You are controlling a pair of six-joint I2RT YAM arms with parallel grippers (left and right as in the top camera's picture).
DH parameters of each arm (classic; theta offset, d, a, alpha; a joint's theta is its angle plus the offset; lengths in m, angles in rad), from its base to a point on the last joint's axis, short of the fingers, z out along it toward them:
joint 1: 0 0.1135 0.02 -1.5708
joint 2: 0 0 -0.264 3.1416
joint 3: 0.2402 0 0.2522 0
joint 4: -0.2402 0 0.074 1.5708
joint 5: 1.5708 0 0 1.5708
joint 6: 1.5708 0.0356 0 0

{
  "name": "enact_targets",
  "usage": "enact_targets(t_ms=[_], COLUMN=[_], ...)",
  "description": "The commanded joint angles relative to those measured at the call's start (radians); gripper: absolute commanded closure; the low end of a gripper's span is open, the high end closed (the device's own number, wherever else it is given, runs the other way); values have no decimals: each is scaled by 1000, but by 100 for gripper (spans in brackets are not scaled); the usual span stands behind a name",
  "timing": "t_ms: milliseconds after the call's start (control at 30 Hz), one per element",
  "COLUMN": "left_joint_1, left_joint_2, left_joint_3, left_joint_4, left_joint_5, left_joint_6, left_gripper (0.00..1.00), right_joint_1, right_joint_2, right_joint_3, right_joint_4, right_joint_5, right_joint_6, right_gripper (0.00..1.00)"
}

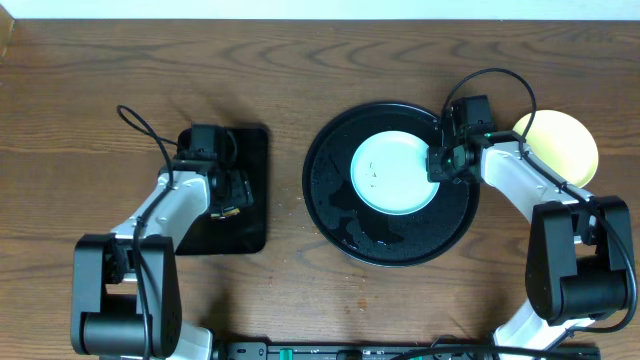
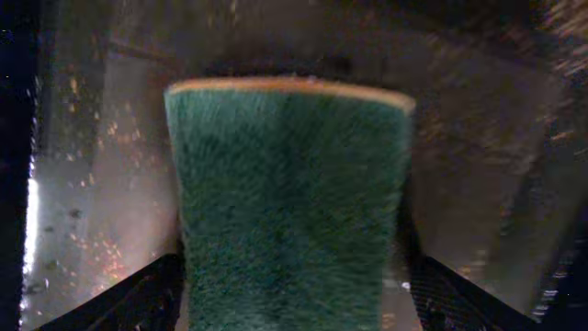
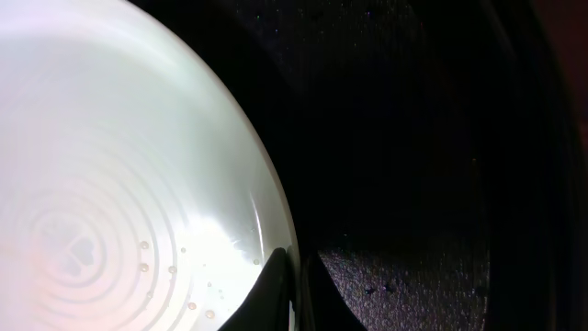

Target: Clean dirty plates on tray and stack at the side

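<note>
Green sponge (image 2: 289,211) is standing upright between the fingers of the L gripper (image 2: 292,276), filling the L wrist view; fingers are sitting right at its sides, but can't tell if they're squeezing it or just bracketing it; that arm is hanging over the small rect. black tray (image 1: 250,150), well left of the round black tray (image 1: 340,215). R gripper (image 3: 289,290) is pinching tight on the right rim of the pale blue plate (image 1: 393,172), which is lying approx. centred in the round tray w/ wet patches around it; pale yellow plate (image 1: 560,145) is sitting on the table (image 1: 300,80) just right of that tray, partly under the R arm.
</note>
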Motion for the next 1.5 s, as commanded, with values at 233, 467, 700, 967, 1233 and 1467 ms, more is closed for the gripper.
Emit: enact_targets(t_ms=[233,467,700,967,1233,1467], left_joint_1=[3,3,3,4,4,4], left_joint_2=[6,6,6,58,58,51], left_joint_3=[-27,-38,-41,-65,-65,-53], left_joint_4=[-40,24,127,231,334,379], left_joint_5=[-50,-109,-120,-151,-173,-161], left_joint_6=[6,6,6,6,18,51], left_gripper=[76,19,37,37,64,25], right_joint_1=[10,10,10,10,10,10], right_joint_2=[-11,-11,-11,-11,-11,-11], right_joint_3=[-10,-10,-10,-10,-10,-10], right_joint_4=[-6,-7,-7,-6,-7,-7], right_joint_5=[23,21,21,21,21,21], right_joint_6=[-7,-6,-6,-6,-6,-6], right_gripper=[96,95,95,94,94,93])
